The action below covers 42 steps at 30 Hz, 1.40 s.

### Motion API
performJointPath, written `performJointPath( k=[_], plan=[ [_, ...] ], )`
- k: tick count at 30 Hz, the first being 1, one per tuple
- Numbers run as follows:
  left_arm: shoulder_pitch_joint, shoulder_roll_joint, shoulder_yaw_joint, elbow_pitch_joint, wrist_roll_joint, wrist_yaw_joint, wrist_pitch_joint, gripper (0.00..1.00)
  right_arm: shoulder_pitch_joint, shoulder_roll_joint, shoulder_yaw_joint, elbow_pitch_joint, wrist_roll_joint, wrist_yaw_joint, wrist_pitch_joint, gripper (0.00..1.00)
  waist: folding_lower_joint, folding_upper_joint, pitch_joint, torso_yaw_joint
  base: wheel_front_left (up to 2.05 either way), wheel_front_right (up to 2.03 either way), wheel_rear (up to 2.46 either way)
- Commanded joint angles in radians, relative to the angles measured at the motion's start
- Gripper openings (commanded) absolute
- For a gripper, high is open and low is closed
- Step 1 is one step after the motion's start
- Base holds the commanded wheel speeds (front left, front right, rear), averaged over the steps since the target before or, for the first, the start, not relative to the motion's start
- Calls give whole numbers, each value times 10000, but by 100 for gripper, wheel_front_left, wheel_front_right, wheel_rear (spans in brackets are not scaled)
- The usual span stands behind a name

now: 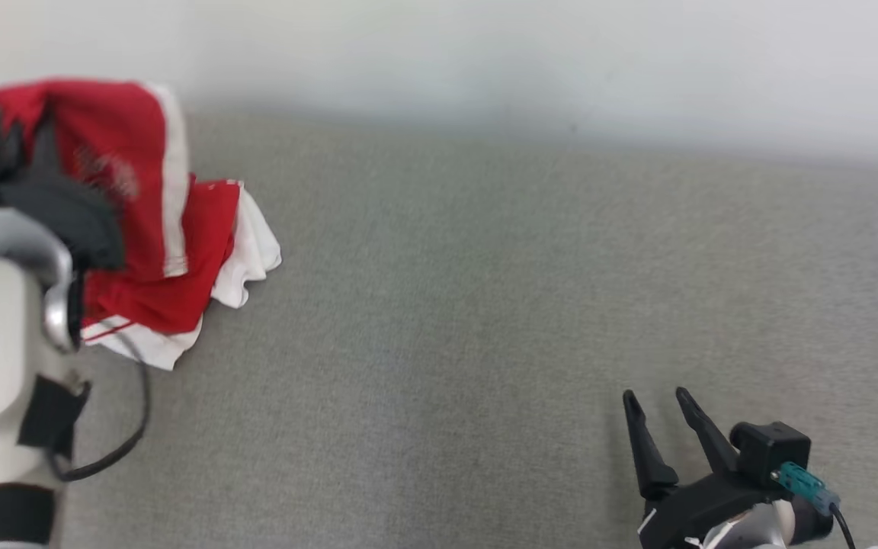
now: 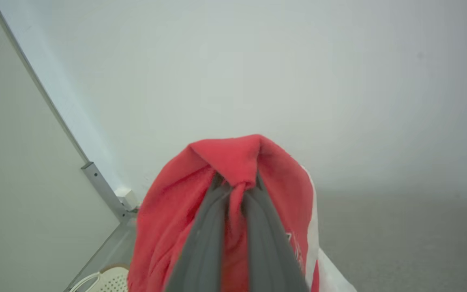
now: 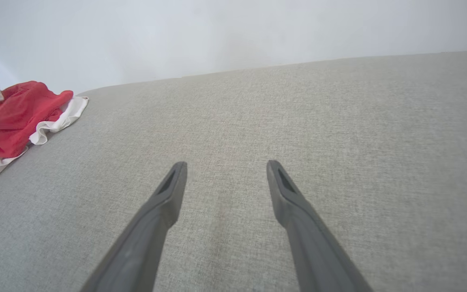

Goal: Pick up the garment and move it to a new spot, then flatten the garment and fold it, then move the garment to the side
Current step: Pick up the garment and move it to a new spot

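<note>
We see the left hand (image 2: 238,184) pinching the red garment (image 2: 164,219), which drapes over its fingertips. Right hand (image 3: 225,164) wide, empty. Moving, flattening, folding not yet done.

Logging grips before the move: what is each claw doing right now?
Left claw: closed on a fold of the red and white garment.
Right claw: open, holding nothing.

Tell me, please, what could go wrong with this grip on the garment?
The left gripper pinches a small fold of the garment, which may slip free. The rest hangs in the air and could drag it loose. The open right gripper is too far to help.
</note>
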Motion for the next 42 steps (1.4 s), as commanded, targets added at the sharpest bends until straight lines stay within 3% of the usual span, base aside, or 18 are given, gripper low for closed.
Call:
performJointPath(
  k=[1,6,11,15,21,24,25,26,34,42],
  plan=[
    [-170,-225,-261,-430,138,-133,-50,0,183,-15,-131,117,69,34,-108,100,2,0,-769,-521,0,0,0],
    [-44,-885,-1035,-1866,181,-474,179,0,165,-14,-366,313,85,34,-245,100,2,0,-1043,-1221,0,0,0],
    [567,-1734,-1683,-3217,-468,-809,671,0,109,-19,-424,363,54,34,-245,100,2,0,-1021,-2085,0,0,0],
    [1324,-2012,-2384,-3890,-918,-992,1355,0,13,-17,-397,326,109,34,-235,100,2,0,-835,-2778,0,0,0],
    [2651,-1753,-3184,-3556,-1204,-1077,2228,0,-73,-15,-270,413,257,34,-325,100,2,0,-541,-3697,0,0,0],
    [2975,-1636,-3414,-2915,-1176,-1100,1969,0,-140,-11,-176,432,304,34,-363,100,2,0,-382,-3987,0,0,0],
    [3054,-1576,-3436,-2654,-1108,-1065,1797,33,-180,-12,-116,442,337,35,-363,100,2,0,-334,-4070,0,0,0],
    [3132,-1588,-3465,-2352,-1087,-1021,1672,100,-211,-14,-100,455,366,34,-389,100,2,0,-302,-4121,0,0,0],
    [3011,-1732,-3208,-1265,-1177,-605,591,100,-102,-15,-244,554,307,34,-477,100,2,0,-280,-3929,0,0,0],
    [3677,-1585,-2715,-1883,-1603,-418,-808,100,154,-12,-698,559,198,34,-400,100,2,0,-705,-2974,0,0,0]
  ],
)
